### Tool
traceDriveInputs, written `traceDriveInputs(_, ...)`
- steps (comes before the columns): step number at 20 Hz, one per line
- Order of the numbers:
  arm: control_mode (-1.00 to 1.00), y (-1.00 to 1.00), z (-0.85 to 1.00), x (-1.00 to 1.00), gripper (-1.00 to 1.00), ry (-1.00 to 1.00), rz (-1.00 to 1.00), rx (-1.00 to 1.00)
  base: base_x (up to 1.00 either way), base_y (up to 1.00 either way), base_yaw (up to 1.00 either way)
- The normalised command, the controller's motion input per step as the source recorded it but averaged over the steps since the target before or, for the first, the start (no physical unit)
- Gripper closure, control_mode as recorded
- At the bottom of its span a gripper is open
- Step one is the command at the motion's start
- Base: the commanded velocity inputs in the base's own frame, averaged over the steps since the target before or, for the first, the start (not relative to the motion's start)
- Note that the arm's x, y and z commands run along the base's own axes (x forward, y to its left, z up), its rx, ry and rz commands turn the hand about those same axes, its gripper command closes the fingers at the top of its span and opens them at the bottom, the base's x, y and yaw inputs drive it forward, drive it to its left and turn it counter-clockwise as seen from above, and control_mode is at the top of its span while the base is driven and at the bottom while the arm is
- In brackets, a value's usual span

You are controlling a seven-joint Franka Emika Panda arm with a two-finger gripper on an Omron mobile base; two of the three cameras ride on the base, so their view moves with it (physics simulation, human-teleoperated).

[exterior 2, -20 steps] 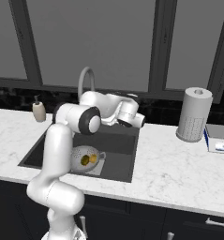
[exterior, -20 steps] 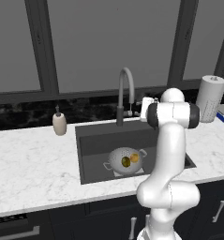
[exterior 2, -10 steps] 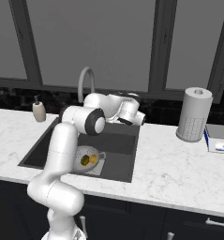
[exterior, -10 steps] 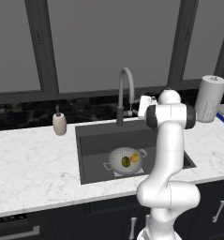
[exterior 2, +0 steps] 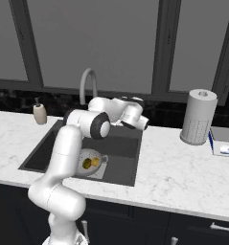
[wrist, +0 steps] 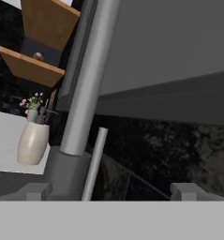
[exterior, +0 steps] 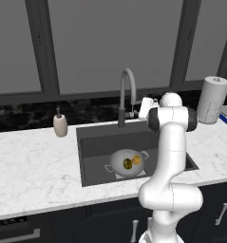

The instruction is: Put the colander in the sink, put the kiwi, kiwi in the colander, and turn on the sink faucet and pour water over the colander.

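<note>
Overhead, dark windows (exterior: 110,42) back the white marble counter (exterior: 29,166); gripper (wrist: 111,190) jaws apart beside the sink faucet (wrist: 83,93).

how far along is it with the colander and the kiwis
Done: the colander sits in the sink with both kiwis inside. In hand: the open gripper is at the faucet, its lever between the fingertips. Left: turn it on; no water is running.

The faucet (wrist: 87,93) stem and its lever (wrist: 95,161) stand close before the gripper (wrist: 111,191) (open room rightwards).
</note>
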Motion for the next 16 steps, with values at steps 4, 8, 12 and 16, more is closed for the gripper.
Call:
traceDriveInputs(4,-1.0,0.08,-0.07,0.13,-1.0,0.0,-0.09,0.0,0.0,0.0,0.0)
traceDriveInputs(8,-1.0,0.25,-0.01,0.02,-1.0,0.0,-0.1,0.0,0.0,0.0,0.0)
traceDriveInputs(12,-1.0,0.15,0.0,0.08,-1.0,0.0,-0.1,0.0,0.0,0.0,0.0)
traceDriveInputs(16,-1.0,0.0,0.0,0.2,-1.0,0.0,-0.08,0.02,0.0,0.0,0.0)
